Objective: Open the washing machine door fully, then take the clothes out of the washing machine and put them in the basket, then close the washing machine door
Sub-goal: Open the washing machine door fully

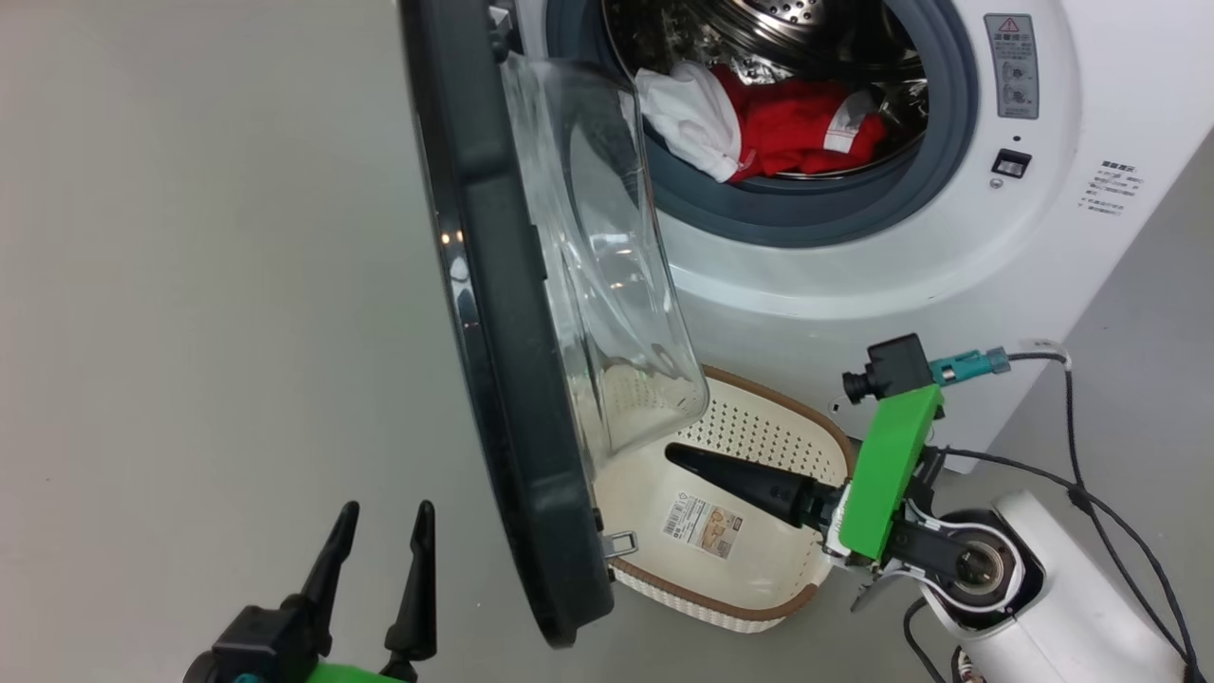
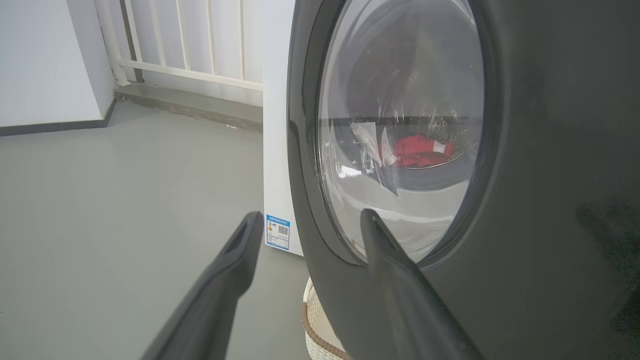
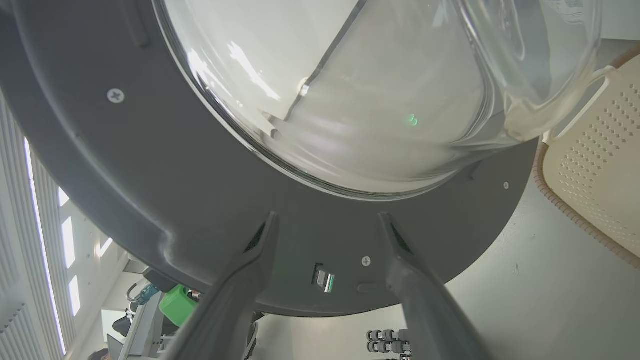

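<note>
Head view: the washing machine door [image 1: 493, 332] is swung open, and the clothes [image 1: 768, 119] are left inside the washing machine [image 1: 1043, 237]. The right end effector [image 1: 678, 455] is held spread, empty, over the basket [image 1: 759, 427]; the left end effector [image 1: 387, 509] is likewise spread.

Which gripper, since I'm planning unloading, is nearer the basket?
Right. The right gripper sits over the basket, beside the washing machine door; the left gripper is on the door's other side, apart from it.

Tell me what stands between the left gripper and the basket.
The open washing machine door, seen edge-on in the head view, stands between the left gripper and the basket.
</note>
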{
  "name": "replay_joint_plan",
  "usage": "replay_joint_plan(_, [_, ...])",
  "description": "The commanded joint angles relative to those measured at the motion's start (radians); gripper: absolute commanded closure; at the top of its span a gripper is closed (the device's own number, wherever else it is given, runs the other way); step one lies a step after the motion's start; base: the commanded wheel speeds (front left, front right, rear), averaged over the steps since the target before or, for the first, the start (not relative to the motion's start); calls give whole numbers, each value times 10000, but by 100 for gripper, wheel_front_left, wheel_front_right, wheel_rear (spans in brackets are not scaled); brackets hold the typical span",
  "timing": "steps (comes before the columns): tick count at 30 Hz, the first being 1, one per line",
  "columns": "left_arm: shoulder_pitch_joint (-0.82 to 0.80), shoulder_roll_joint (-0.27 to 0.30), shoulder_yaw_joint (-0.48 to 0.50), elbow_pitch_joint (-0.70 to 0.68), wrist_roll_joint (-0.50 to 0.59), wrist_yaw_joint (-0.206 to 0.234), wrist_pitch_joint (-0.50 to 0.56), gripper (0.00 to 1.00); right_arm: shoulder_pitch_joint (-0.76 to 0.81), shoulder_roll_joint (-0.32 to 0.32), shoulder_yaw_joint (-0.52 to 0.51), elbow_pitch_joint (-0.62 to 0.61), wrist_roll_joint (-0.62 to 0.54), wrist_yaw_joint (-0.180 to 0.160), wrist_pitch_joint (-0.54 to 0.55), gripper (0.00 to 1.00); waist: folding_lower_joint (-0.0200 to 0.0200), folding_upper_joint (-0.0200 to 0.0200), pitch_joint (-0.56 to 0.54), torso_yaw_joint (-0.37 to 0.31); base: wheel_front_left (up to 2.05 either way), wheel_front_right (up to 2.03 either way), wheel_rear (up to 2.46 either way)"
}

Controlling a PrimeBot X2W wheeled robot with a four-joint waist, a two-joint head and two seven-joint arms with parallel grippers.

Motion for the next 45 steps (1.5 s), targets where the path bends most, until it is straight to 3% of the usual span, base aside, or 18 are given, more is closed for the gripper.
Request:
replay_joint_plan(1, [4, 102, 386, -195, -73, 6, -120, 0, 111, -39, 171, -219, -204, 65, -264, 0, 0, -1, -25, -81, 0, 0, 0])
replay_joint_plan(8, [83, 102, 548, -168, -24, -29, -120, 0, 432, -727, 643, -27, -876, 65, -1720, 0, 0, -1, -108, -301, 0, 0, 0])
replay_joint_plan(15, [192, 102, 685, -161, 2, -56, -120, 0, 619, -1429, 1403, 322, -1687, 65, -3940, 0, 0, -1, -197, -467, 0, 0, 0])
replay_joint_plan(23, [257, 102, 831, -148, -3, -50, -120, 0, 620, -2235, 2851, 931, -2530, 65, -6040, 0, 0, -1, -232, -566, 0, 0, 0])
replay_joint_plan(35, [361, 102, 1005, -91, -45, -13, -120, 0, 347, -2697, 4577, 2239, -3522, 65, -8773, 0, 0, -1, -255, -747, 0, 0, 0])
replay_joint_plan(41, [340, 102, 1044, -75, -48, -23, -120, 0, 246, -2687, 4562, 2556, -4241, 65, -9118, 0, 0, -1, -224, -802, 0, 0, 0])
replay_joint_plan(45, [328, 102, 1072, -92, -56, -11, -120, 0, 449, -2536, 3530, 2294, -5270, 65, -9133, 0, 0, -1, -186, -840, 0, 0, 0])
